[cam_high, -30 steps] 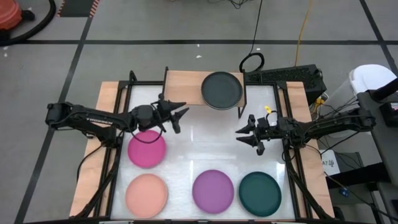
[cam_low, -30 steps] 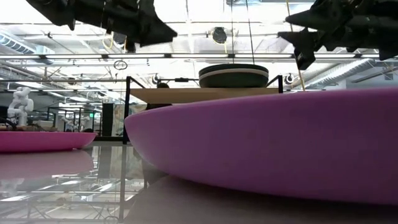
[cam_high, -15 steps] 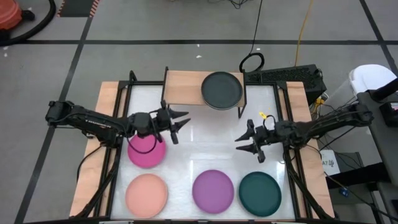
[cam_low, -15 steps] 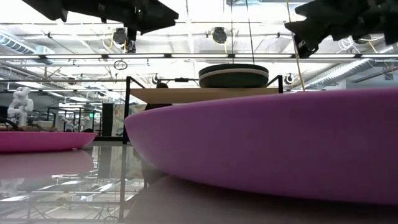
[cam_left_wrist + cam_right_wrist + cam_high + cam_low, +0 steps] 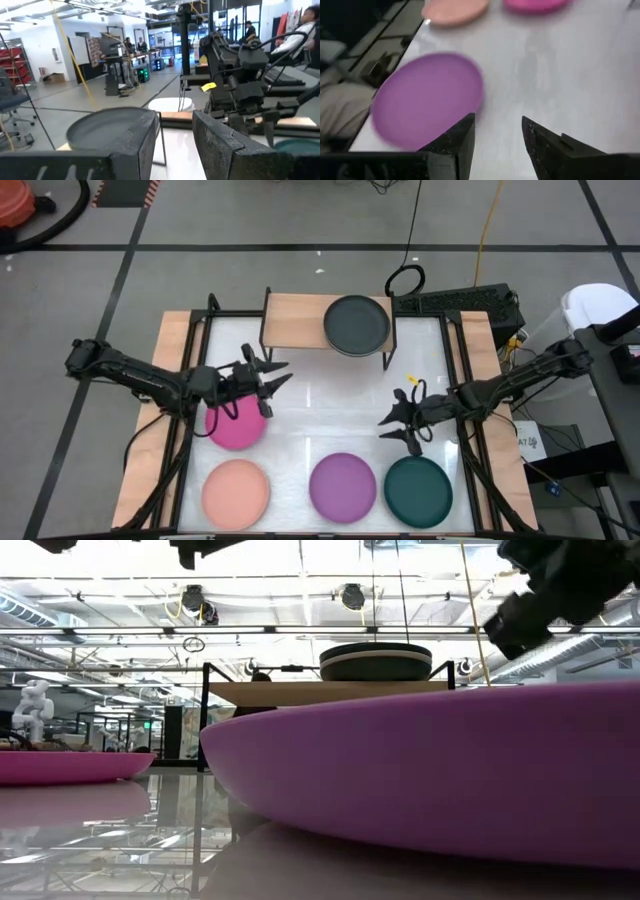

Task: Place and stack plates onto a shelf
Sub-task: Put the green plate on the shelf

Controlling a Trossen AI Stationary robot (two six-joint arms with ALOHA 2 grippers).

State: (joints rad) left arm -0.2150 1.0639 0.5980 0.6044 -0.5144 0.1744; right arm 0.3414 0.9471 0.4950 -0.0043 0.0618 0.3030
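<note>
The light-wood shelf stands at the table's far edge. A stack of plates with a charcoal one on top rests on its right half. The low view shows a beige layer in that stack. The magenta, salmon pink, purple and dark teal plates lie flat on the white table. My left gripper is open and empty, above the magenta plate's far right rim. My right gripper is open and empty, above the table just beyond the teal plate.
Black rails run along the table's left and right sides. The middle of the white table between the shelf and the near row of plates is bare. The purple plate fills the low view's foreground.
My left gripper has drawn back from the shelf toward the table's left and near edges, coming over the magenta plate. My right gripper has gone toward the near edge, closer to the dark teal plate. Both have stayed open. No plate has moved.
</note>
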